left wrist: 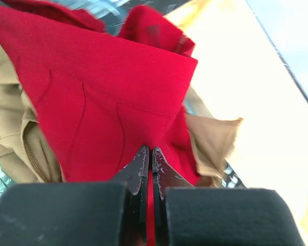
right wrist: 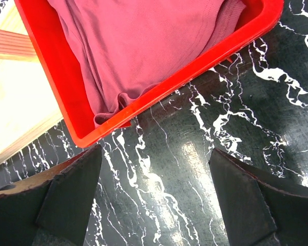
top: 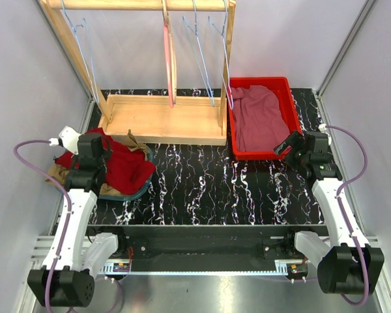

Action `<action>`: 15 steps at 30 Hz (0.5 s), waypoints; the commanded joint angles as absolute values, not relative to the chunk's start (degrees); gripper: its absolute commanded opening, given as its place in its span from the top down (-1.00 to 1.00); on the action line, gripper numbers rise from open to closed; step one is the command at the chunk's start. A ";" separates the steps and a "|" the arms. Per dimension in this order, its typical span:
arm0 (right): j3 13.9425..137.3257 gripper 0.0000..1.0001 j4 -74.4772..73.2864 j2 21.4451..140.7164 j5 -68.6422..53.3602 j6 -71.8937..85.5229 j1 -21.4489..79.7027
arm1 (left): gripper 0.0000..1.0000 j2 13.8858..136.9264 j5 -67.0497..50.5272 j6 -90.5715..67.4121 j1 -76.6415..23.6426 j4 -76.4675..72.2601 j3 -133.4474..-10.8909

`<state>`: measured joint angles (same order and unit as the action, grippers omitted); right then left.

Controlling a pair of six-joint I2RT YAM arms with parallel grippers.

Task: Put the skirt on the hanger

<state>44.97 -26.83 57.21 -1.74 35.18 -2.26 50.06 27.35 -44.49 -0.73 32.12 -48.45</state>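
Skirt: your red skirt (top: pixel 124 166) lies at the left of the top view.
Left claw: your left gripper (left wrist: pixel 150 154) pinches its fold.
Right claw: your right gripper (right wrist: pixel 154 159) is spread wide above the table (right wrist: pixel 220 128).
Bin: the red bin (right wrist: pixel 159 87), upper right, holds a mauve garment (right wrist: pixel 143 41).

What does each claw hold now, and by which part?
The left claw is shut on the red skirt, pinching a fold of cloth at its edge. The right claw is open and holds nothing.
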 commanded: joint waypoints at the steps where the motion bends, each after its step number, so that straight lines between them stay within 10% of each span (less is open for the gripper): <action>1: 45.26 -0.86 -24.96 55.81 -3.60 35.95 -2.37 | 1.00 44.57 20.14 -38.60 -0.53 33.66 -55.88; 15: 47.72 -0.99 -27.94 51.50 -2.20 34.28 -2.37 | 1.00 45.70 -3.32 -25.58 -0.53 37.97 -78.47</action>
